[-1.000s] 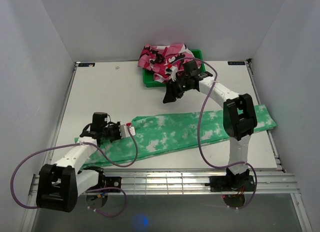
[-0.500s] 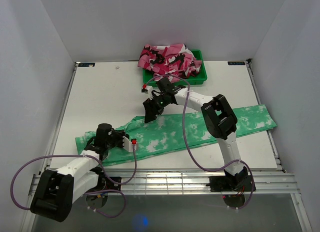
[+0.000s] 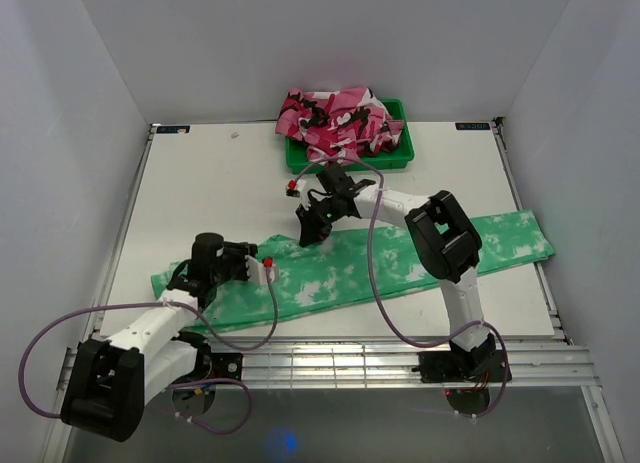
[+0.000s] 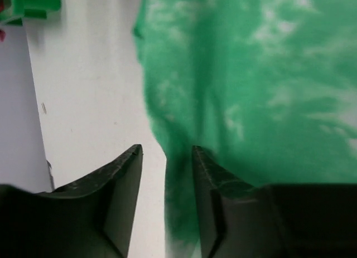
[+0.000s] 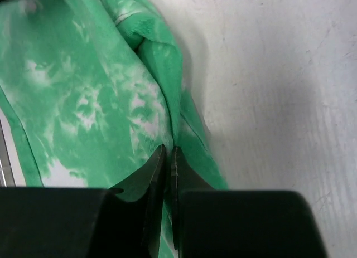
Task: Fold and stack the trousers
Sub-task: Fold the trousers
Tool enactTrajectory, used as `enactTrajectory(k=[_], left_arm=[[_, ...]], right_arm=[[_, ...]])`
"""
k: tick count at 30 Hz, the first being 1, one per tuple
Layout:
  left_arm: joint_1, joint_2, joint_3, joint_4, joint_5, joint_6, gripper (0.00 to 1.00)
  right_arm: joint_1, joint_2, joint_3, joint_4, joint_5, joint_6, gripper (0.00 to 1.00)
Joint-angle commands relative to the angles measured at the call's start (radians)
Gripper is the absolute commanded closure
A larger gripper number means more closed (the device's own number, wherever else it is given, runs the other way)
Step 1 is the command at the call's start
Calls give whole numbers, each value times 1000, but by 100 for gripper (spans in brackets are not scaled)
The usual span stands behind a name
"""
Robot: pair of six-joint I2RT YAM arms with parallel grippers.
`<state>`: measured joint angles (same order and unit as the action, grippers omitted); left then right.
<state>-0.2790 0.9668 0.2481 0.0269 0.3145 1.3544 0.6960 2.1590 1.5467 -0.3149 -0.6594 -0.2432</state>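
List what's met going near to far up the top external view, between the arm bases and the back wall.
left gripper → right gripper → green bin → pink garment heaped in it. The trousers are left out: they run under both grippers.

right end effector [image 5: 169,153] came down from bin [image 3: 396,159], pinched trousers [image 3: 330,275] edge; left end effector [image 4: 166,157] opened.

Pale walls [image 3: 330,43] enclose a white table [image 3: 220,193] under even light.
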Motion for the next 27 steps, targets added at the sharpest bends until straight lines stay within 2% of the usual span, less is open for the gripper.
enactTrajectory(k=[1, 6, 9, 12, 17, 19, 22, 27], left_arm=[[43, 21, 181, -122, 33, -310, 45], [200, 61, 446, -310, 236, -575, 41], [260, 133, 552, -404, 316, -727, 39], [277, 246, 677, -500, 368, -814, 38], [276, 449, 862, -660, 501, -877, 38], [268, 534, 905, -731, 515, -890, 37], [245, 581, 942, -754, 494, -893, 37], [137, 576, 932, -774, 385, -876, 40]], right_arm=[[11, -132, -110, 117, 7, -50, 92], [34, -237, -212, 197, 73, -83, 92], [60, -300, -293, 244, 122, -143, 92], [95, -350, -373, 279, 202, -212, 92], [175, -436, -505, 346, 276, -356, 92], [212, -452, -554, 355, 311, -395, 92], [252, -458, -603, 369, 356, -459, 92], [280, -429, -622, 367, 403, -489, 92]])
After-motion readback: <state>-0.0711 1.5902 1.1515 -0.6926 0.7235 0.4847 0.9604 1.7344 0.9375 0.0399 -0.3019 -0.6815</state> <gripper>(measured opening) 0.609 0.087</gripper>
